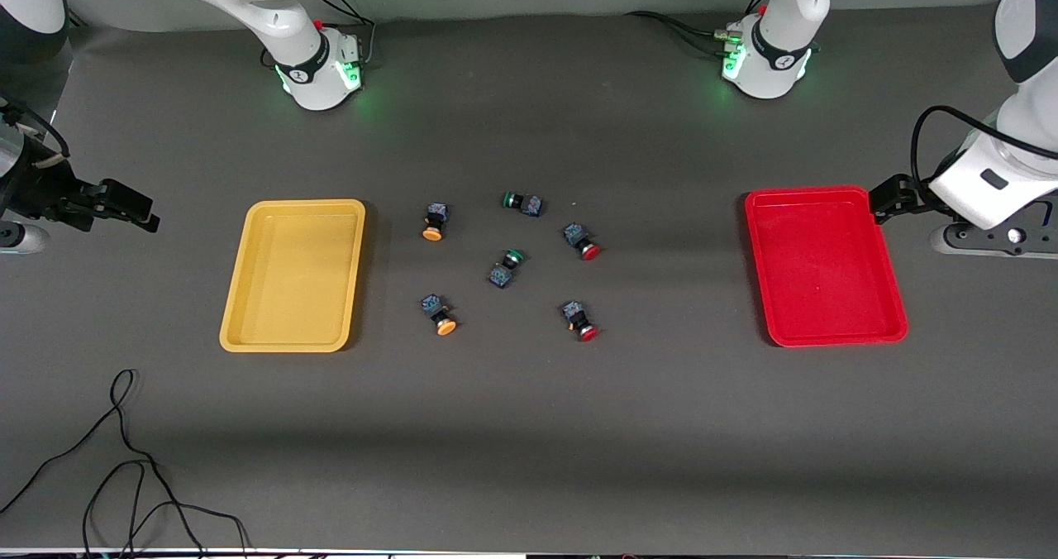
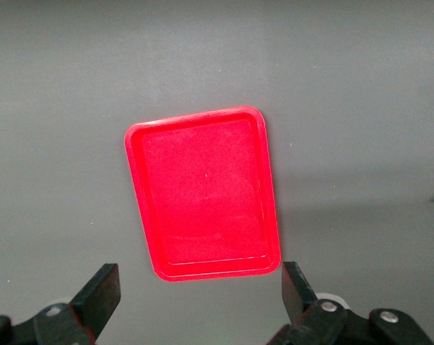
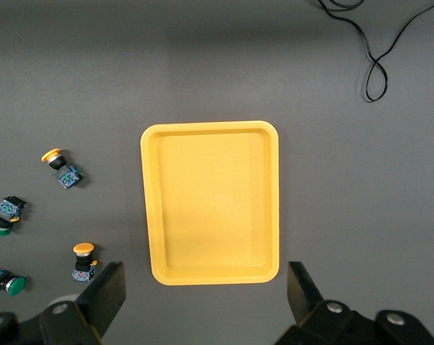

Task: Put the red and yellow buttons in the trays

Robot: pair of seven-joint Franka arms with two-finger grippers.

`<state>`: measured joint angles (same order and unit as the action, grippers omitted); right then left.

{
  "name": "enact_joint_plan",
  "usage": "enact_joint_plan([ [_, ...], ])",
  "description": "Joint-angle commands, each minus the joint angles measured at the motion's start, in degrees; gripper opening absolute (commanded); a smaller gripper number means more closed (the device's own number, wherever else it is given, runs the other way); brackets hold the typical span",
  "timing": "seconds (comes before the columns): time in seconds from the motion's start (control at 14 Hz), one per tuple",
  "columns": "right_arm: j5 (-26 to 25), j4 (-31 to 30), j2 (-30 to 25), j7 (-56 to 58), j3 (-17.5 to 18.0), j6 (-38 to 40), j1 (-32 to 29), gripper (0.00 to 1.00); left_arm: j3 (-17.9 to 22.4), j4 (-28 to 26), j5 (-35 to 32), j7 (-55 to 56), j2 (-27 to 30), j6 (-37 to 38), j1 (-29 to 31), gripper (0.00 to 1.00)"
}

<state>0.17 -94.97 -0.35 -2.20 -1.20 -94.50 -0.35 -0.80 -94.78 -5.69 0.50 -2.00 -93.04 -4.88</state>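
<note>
A yellow tray [image 1: 293,278] lies toward the right arm's end of the table and a red tray [image 1: 822,265] toward the left arm's end; both hold nothing. Between them lie two yellow buttons [image 1: 433,222] [image 1: 440,315] and two red buttons [image 1: 581,241] [image 1: 579,321]. My right gripper [image 1: 132,207] hangs open beside the yellow tray [image 3: 210,201], at the table's end. My left gripper [image 1: 886,199] hangs open at the red tray's [image 2: 202,190] corner. The right wrist view shows both yellow buttons [image 3: 62,169] [image 3: 82,260]. Neither gripper [image 2: 199,287] [image 3: 205,295] holds anything.
Two green-capped buttons [image 1: 522,203] [image 1: 505,267] lie among the red and yellow ones. A loose black cable [image 1: 124,460] curls on the table nearer the front camera than the yellow tray. The arms' bases [image 1: 318,67] [image 1: 764,59] stand at the table's back edge.
</note>
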Motion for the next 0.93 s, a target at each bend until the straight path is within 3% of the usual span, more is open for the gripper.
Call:
enact_joint_plan([
  [0.0,-0.61,-0.04,-0.88,0.18,-0.29,0.63,0.26,1.00,0.36,-1.02,0.33,-0.76,1.47,0.49,-0.48,1.00],
  [0.43,-0.52,0.13,-0.53,0.18,-0.21,0.81,0.26,1.00,0.36,-1.02,0.33,-0.76,1.47,0.93,-0.40,1.00],
  [0.71,1.31,-3.20,-1.14,-1.92,-0.12,-0.07,2.18,1.00,0.36,-1.11,0.41,-0.76,1.39,1.20,-0.66,1.00],
  [0.86,2.91,-6.26,-2.46,-8.23,-0.03,-2.43,4.90,1.00,-0.77,-0.85,0.68,-0.76,0.95,1.81,-1.10,1.00],
])
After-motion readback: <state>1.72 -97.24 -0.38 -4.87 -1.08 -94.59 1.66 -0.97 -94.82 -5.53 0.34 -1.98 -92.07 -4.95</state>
